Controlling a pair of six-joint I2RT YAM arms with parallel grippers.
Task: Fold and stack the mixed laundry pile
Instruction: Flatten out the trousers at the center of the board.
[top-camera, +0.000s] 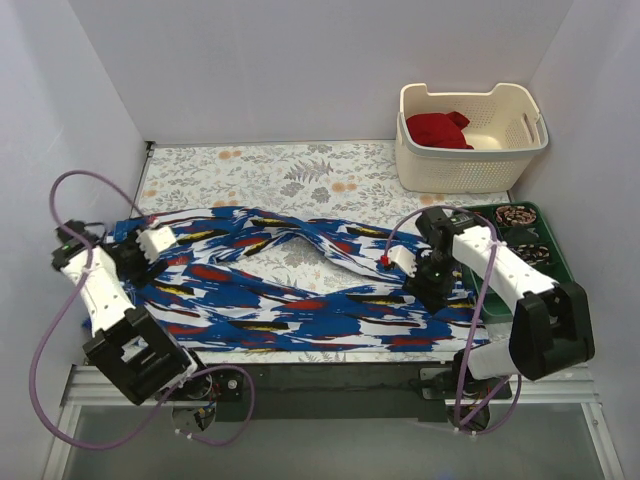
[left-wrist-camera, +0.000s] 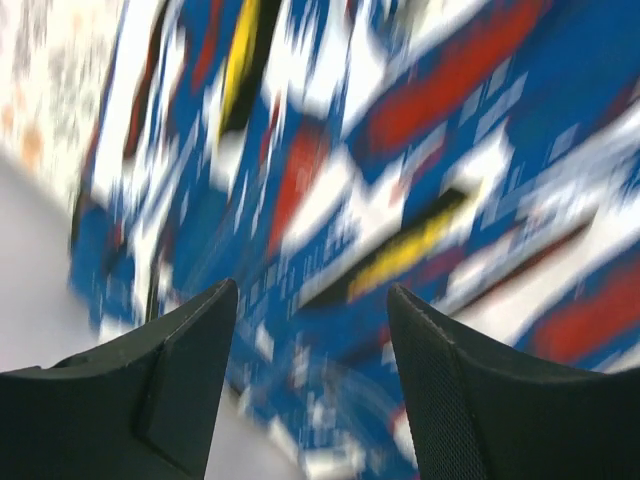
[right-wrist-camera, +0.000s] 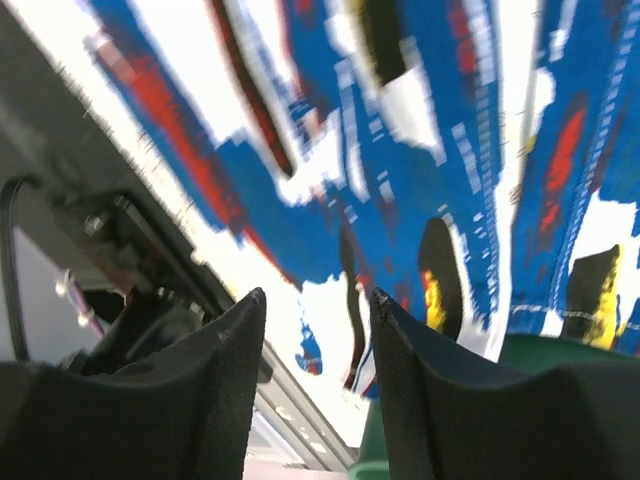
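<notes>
The blue garment (top-camera: 300, 305) with white, red and black print lies spread wide over the near half of the table, bunched into a ridge along its far side. It fills the left wrist view (left-wrist-camera: 400, 200) and the right wrist view (right-wrist-camera: 400, 150), both blurred. The plain deep red garment (top-camera: 437, 130) lies crumpled in the cream basket. My left gripper (top-camera: 140, 262) hangs over the blue garment's left end, and in its wrist view it (left-wrist-camera: 312, 290) is open with nothing between the fingers. My right gripper (top-camera: 425, 288) is over the garment's right end, also open (right-wrist-camera: 316, 295) and holding nothing.
The cream perforated basket (top-camera: 460, 170) stands at the back right. A green tray (top-camera: 562, 262) of coiled items sits at the right edge, just behind the right arm. A floral cloth (top-camera: 280, 175) covers the table. White walls close in the back and both sides.
</notes>
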